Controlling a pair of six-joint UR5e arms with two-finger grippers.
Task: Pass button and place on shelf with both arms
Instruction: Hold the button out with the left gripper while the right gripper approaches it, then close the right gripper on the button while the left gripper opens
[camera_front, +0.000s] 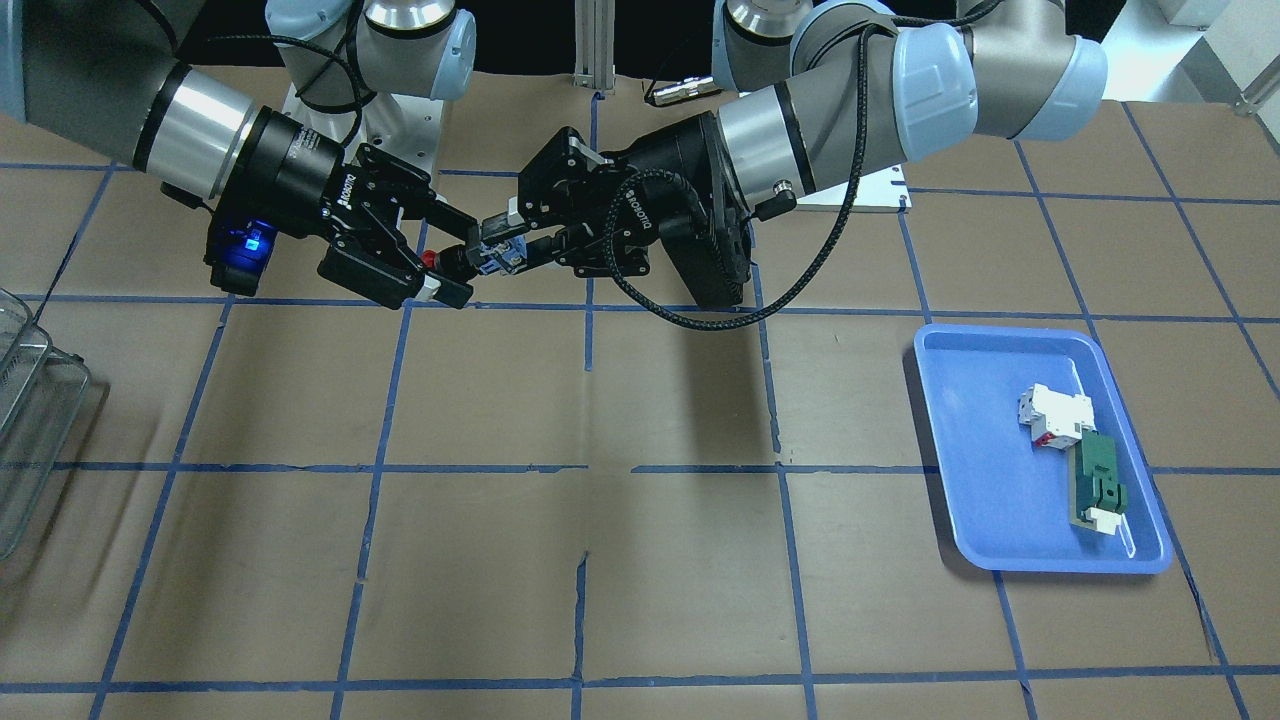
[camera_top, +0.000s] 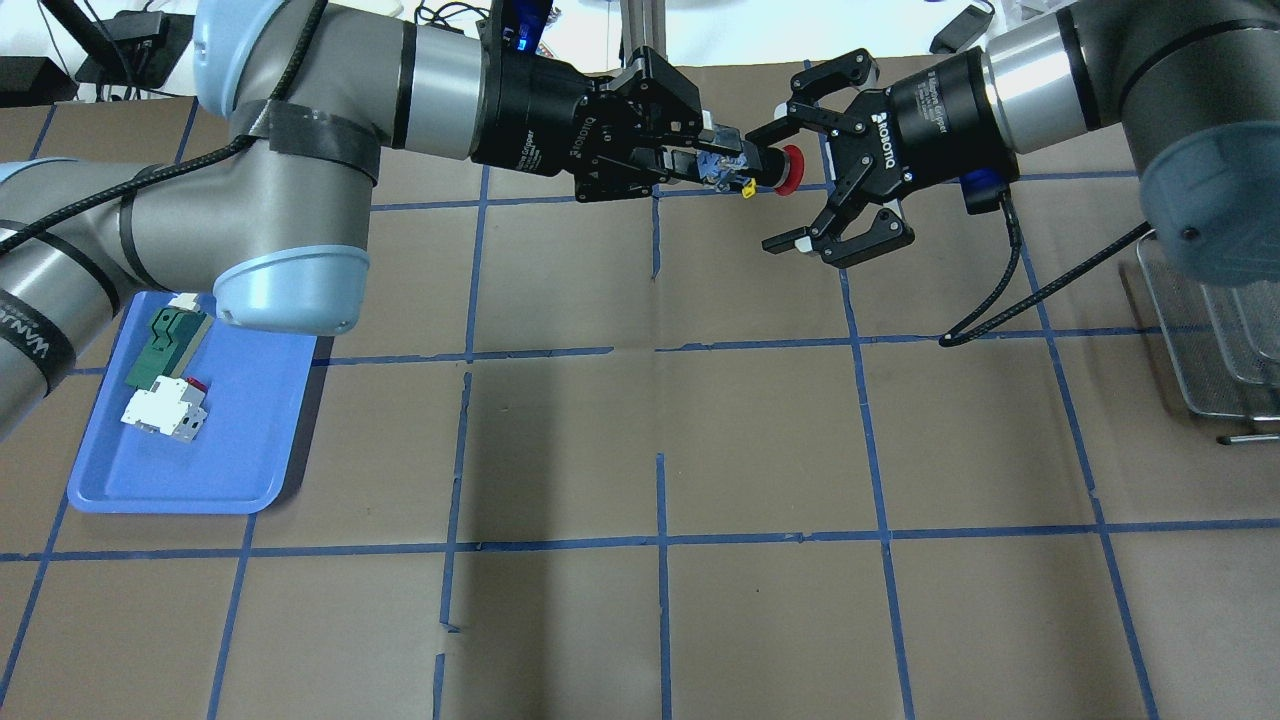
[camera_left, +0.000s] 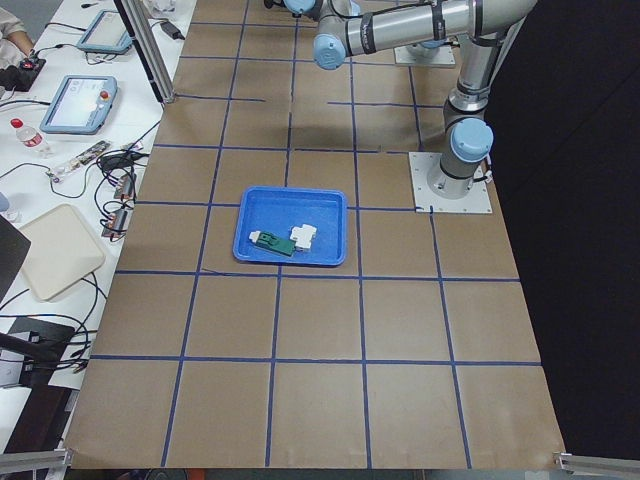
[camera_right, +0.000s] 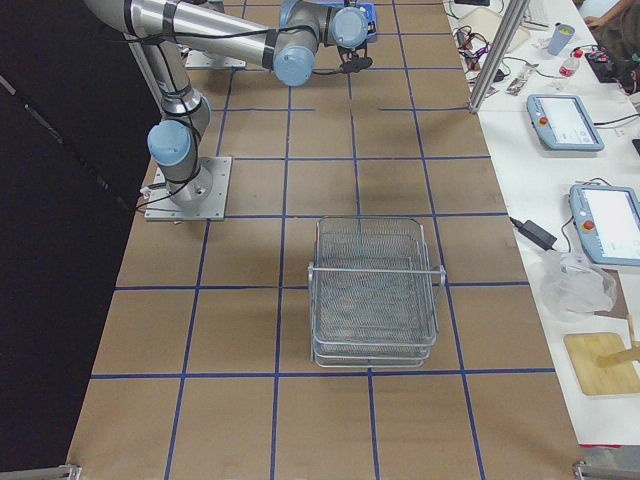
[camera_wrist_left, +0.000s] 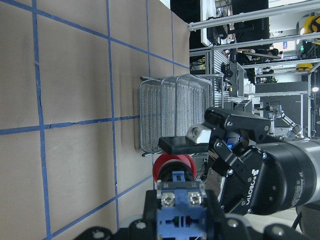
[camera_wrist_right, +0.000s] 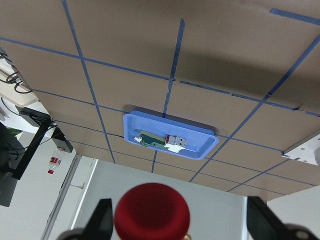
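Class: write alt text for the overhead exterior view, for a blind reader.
The left gripper holds the button by its back block, red head between the fingers of the open right gripper. A blue tray lies lower left, the shelf at right.

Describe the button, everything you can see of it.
The button has a round red mushroom head, a black collar and a blue-and-white block with two screws at its back; it looks plastic. It lies level in the air above the table. Its block is clamped in the left gripper. Its head points into the open right gripper, whose fingers flank the head without closing on it.
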